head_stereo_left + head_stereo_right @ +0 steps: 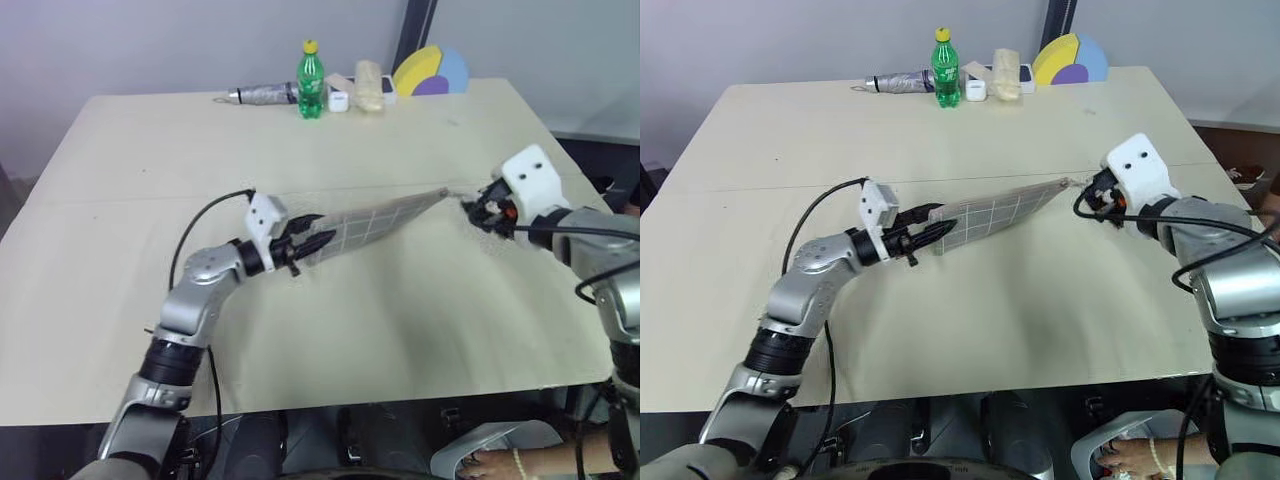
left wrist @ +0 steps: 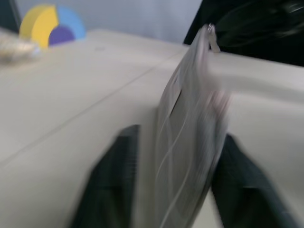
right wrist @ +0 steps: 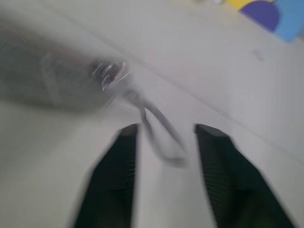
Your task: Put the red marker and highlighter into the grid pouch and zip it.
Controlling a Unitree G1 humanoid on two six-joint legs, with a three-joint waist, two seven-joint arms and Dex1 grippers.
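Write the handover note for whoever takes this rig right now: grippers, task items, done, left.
Left gripper: fingers open, spread on either side of the grid pouch's near end, not clamped.
Right gripper: fingers open beside the pouch's far end; the zipper pull tab hangs loose just ahead of them.
Pouch: stretched between the two grippers over the middle of the table.
Red marker and highlighter: not on the table; probably inside the pouch.
Done: zipper pull sits at the end, so the pouch looks zipped, though blur leaves that unconfirmed.
Left: check the zip, withdraw both arms.
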